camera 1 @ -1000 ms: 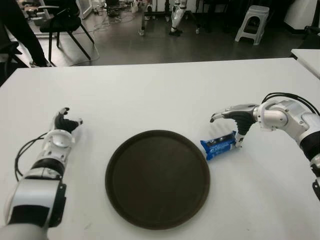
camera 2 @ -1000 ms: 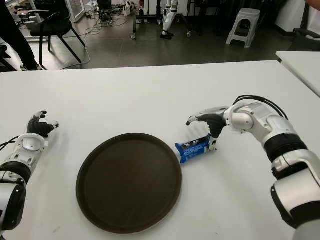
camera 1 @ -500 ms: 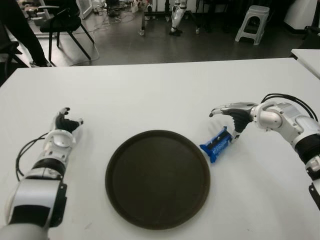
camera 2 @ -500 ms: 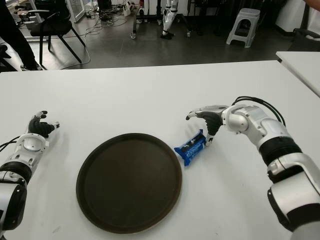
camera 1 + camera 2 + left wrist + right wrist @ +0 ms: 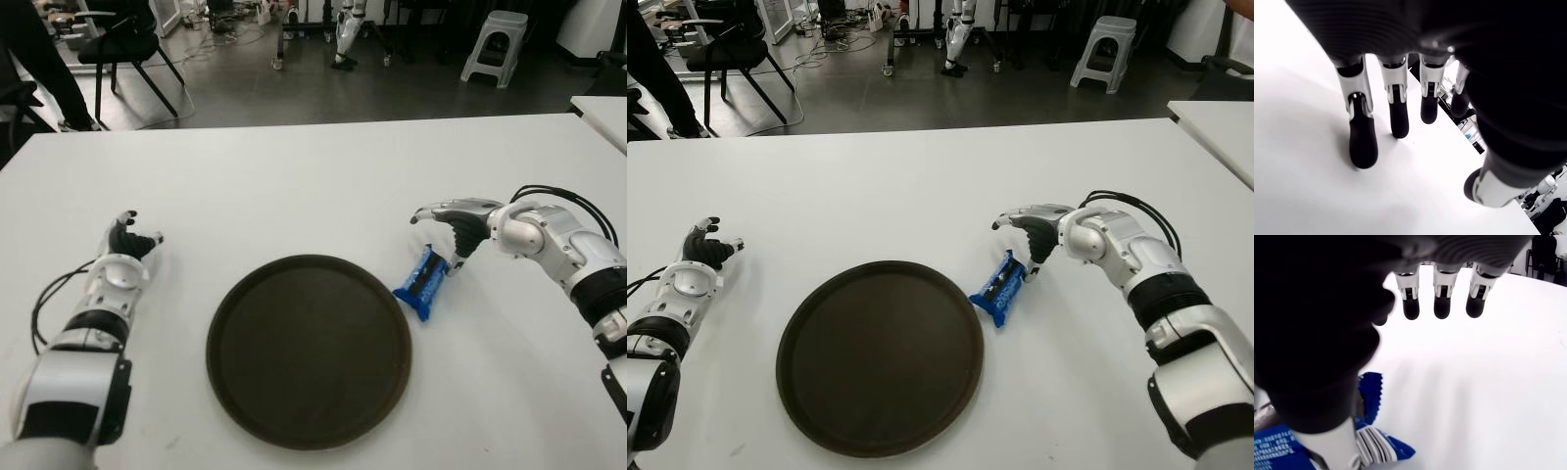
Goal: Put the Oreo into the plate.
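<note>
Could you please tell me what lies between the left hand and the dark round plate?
Only bare white table; the eye views show nothing between the idle left hand and the dark round plate.

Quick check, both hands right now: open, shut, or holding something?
Left hand: open, holding nothing, left of the plate.
Right hand: open, fingers spread, thumb against the Oreo pack, no grasp.

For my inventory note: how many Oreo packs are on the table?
1. The blue Oreo pack lies on the white table, just right of the plate, under the right hand.
</note>
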### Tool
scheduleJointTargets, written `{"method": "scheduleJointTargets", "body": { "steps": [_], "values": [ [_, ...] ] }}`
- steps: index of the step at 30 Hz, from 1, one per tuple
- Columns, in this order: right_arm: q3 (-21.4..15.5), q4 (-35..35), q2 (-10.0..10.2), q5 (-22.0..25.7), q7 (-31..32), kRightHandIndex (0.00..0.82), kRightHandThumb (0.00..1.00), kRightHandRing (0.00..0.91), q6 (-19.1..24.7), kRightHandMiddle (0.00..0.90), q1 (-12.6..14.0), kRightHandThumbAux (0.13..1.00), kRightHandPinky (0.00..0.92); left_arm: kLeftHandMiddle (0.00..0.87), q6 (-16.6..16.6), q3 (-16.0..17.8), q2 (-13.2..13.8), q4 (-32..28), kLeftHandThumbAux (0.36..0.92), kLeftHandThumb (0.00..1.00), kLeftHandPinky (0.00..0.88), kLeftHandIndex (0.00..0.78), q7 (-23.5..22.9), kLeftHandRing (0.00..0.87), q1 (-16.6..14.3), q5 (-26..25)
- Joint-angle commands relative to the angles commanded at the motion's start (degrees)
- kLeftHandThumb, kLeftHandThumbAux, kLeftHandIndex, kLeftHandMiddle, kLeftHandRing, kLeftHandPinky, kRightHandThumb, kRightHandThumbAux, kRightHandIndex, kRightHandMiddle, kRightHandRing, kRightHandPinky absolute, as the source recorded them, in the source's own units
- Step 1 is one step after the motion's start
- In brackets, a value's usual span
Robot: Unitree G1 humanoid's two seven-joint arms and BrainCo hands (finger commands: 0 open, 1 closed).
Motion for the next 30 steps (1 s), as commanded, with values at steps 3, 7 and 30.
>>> {"method": "scheduleJointTargets", "body": {
  "steps": [3, 7, 30],
  "values": [
    [0.32, -0.15, -0.05, -0.44, 0.14, 0.0, 0.0, 0.0, 0.35, 0.0, -0.11, 0.865, 0.0, 0.135, 0.03, -0.08, 0.02, 0.01, 0.739, 0.252, 0.175, 0.054, 0.05, 0.162, -0.04, 0.13],
    [0.68, -0.69, -0.23, -0.95, 0.32, 0.0, 0.0, 0.0, 0.71, 0.0, -0.12, 0.863, 0.0, 0.13, 0.1, -0.28, 0.1, 0.03, 0.735, 0.235, 0.17, 0.049, 0.13, 0.161, -0.04, 0.35],
    [2.44, -3.05, -3.63, -4.59, 0.65, 0.0, 0.0, 0.0, -4.4, 0.0, -0.03, 0.891, 0.0, 0.111, -0.56, -0.09, 0.16, -0.04, 0.737, 0.257, 0.17, 0.041, 0.01, 0.147, 0.1, 0.12]
  ]
}}
